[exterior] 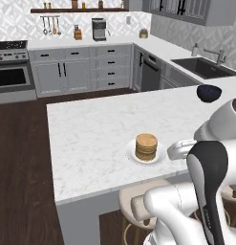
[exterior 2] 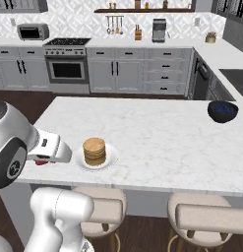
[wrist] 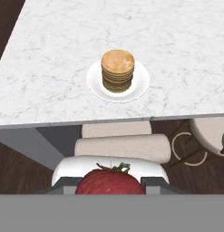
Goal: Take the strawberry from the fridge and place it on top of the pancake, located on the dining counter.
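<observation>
Gripper: your gripper point(wrist: 110, 185) is clamped on the strawberry point(wrist: 110, 182); in the hand view the red fruit sits between the two dark tips, green leaves up.
Strawberry: held in the air, off the counter, on the near side of its edge; in the right base view you see a bit of red point(exterior 2: 42, 162) under the white hand, left of the plate.
Pancake: golden-brown stack point(exterior: 146, 146) on a white round plate point(exterior: 131, 154), upright, nothing on top of it.
Plate position: near the front edge of the dining counter point(exterior: 95, 139), close to your hand, not touching it.
Hand vs stack: hand is beside the plate, not above the stack; the hand view looks down at the pancake from the stool side.
Stools: cream padded stool point(wrist: 123, 146) right under the counter edge, below the gripper.
Bowl: dark blue bowl point(exterior 2: 223, 111) further along the counter, well apart from the plate.
</observation>
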